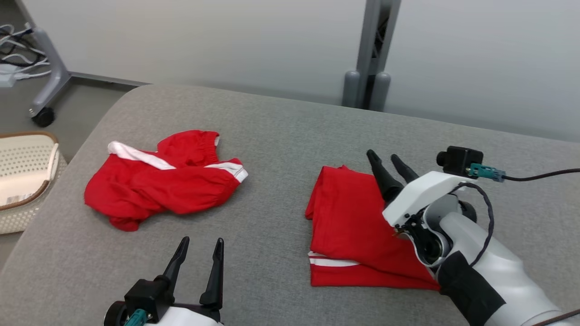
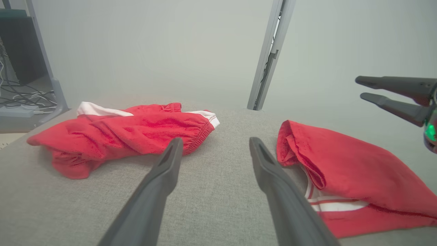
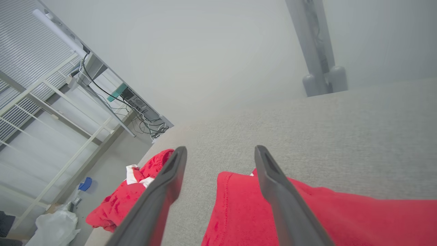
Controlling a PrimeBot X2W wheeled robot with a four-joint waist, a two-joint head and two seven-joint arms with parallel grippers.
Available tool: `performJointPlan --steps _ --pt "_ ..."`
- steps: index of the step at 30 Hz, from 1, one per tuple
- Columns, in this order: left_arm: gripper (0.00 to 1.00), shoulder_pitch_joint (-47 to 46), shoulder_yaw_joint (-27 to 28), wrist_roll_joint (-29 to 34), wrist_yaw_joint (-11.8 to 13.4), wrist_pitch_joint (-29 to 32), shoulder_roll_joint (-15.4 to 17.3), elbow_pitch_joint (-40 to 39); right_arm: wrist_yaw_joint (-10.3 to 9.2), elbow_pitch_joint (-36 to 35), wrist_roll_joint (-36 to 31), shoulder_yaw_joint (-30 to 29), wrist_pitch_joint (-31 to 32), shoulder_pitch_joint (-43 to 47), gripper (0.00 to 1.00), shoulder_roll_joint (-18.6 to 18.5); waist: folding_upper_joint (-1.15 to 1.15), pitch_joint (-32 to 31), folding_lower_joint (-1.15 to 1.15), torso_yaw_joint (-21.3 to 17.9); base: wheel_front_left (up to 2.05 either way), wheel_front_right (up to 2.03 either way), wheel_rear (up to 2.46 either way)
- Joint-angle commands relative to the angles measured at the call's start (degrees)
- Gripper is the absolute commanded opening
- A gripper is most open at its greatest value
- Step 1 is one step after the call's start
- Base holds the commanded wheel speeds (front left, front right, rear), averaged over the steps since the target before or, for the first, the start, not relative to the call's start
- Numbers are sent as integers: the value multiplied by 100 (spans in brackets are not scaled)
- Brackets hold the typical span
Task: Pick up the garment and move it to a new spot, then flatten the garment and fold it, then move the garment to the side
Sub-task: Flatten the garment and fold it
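Note:
A folded red garment (image 1: 351, 226) with white stripes lies flat on the grey table (image 1: 290, 131), right of centre; it also shows as the folded garment (image 2: 344, 171) and the folded garment (image 3: 307, 215). My right gripper (image 1: 386, 162) hovers above its far right part, open and holding nothing; its fingers (image 2: 392, 92) hang in the air. A second red garment (image 1: 163, 179) with white trim lies crumpled at the left, seen too as the crumpled garment (image 2: 119, 133). My left gripper (image 1: 200, 246) stands open near the front edge, between the two garments, empty.
A white perforated basket (image 1: 22, 176) stands on the floor left of the table. Beyond the far edge stand a grey post (image 1: 369, 54) and a wheeled stand leg (image 1: 45, 86) with cables. Bare table surface lies between and behind the garments.

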Motion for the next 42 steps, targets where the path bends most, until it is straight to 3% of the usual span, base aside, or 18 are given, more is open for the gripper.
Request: performJointPlan --steps 1,6,10,17,22,24,33,42 --pt "100 17 37 -33 26 -10 20 -35 -2 104 -159 19 -111 -8 100 -125 0 -63 0 -311 0 0 0" --pt "100 60 61 -81 75 -10 22 -47 -2 304 -565 -150 -255 172 100 -336 0 -137 0 -748 0 0 0" --pt "100 77 55 -118 124 -11 23 -43 -2 -44 -1200 -663 -264 445 100 -709 0 -182 0 -1014 0 0 0" --pt "100 118 64 -247 217 -10 21 -38 -2 -1563 -2730 -2155 -264 1907 100 -991 0 -275 0 -1309 0 0 0" --pt "100 194 128 -308 195 -10 23 -193 -1 -2776 -4100 -3159 -264 2988 100 -808 0 -312 0 -1437 0 0 0" --pt "100 201 103 -54 252 -11 110 -259 -2 -3212 -4494 -3397 -264 3374 100 -679 0 -333 0 -1467 0 0 0" --pt "100 480 309 52 239 -10 81 -417 -2 -4294 -5441 -3638 -265 4366 100 -326 0 -527 0 -1556 0 0 0" --pt "100 788 380 125 104 -10 45 -392 -2 -4438 -5475 -3641 -264 4786 100 -161 0 -750 0 -1534 0 0 0"
